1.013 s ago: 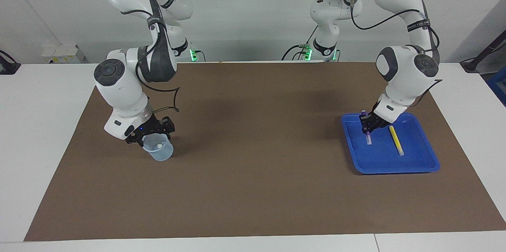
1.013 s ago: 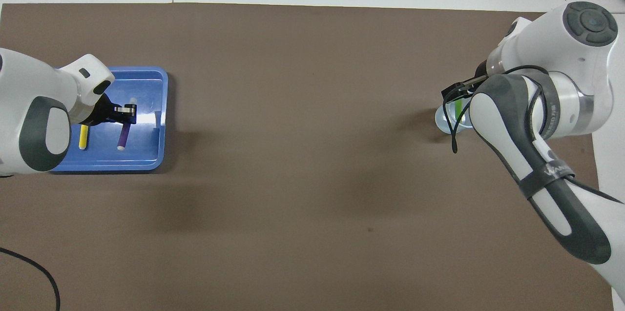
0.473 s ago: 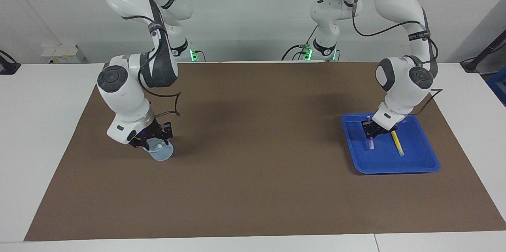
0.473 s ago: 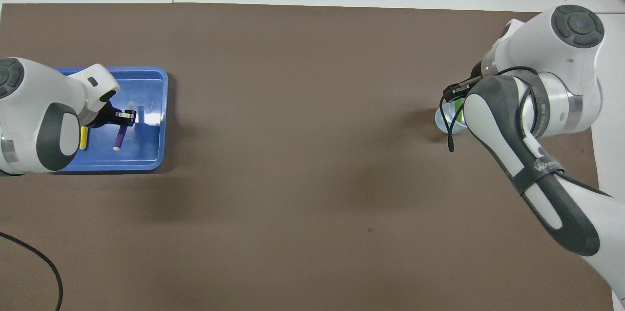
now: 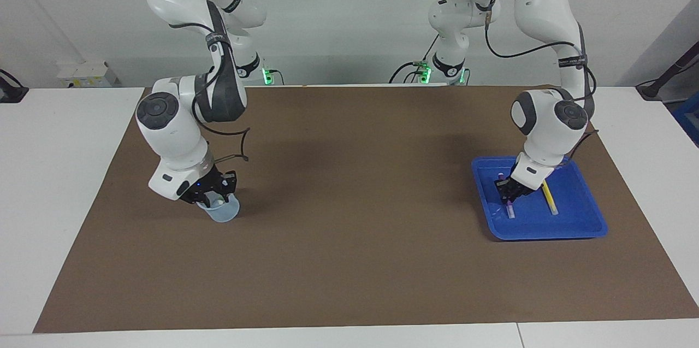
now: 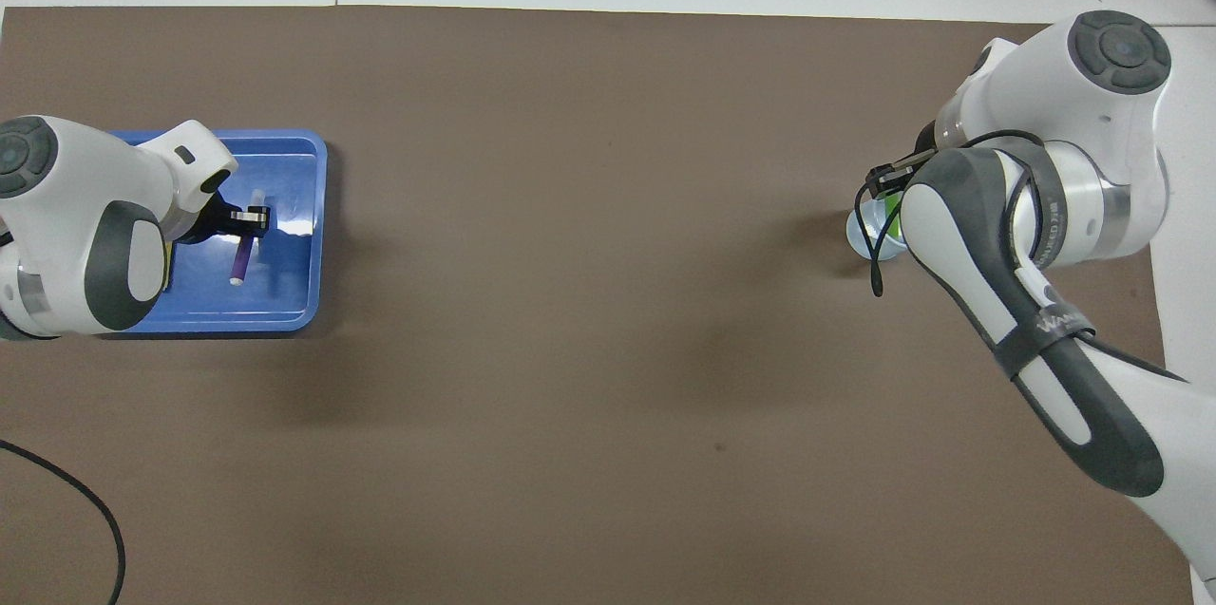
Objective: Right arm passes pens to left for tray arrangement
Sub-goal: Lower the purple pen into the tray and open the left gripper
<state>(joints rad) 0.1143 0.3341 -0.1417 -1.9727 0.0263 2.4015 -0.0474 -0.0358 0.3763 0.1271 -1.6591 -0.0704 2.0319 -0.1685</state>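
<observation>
We look from two high cameras. The facing one sits across the brown mat from the robots, looking back at both arm bases and the wall. The overhead one hangs above the robots' end, looking steeply down and forward. Both stand well back and share the whole mat, turned half round: the blue tray marks one end, the translucent cup the other.

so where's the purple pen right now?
The purple pen is in the blue tray at the left arm's end of the table, beside the yellow pen, with the left gripper on its upper end.
</observation>
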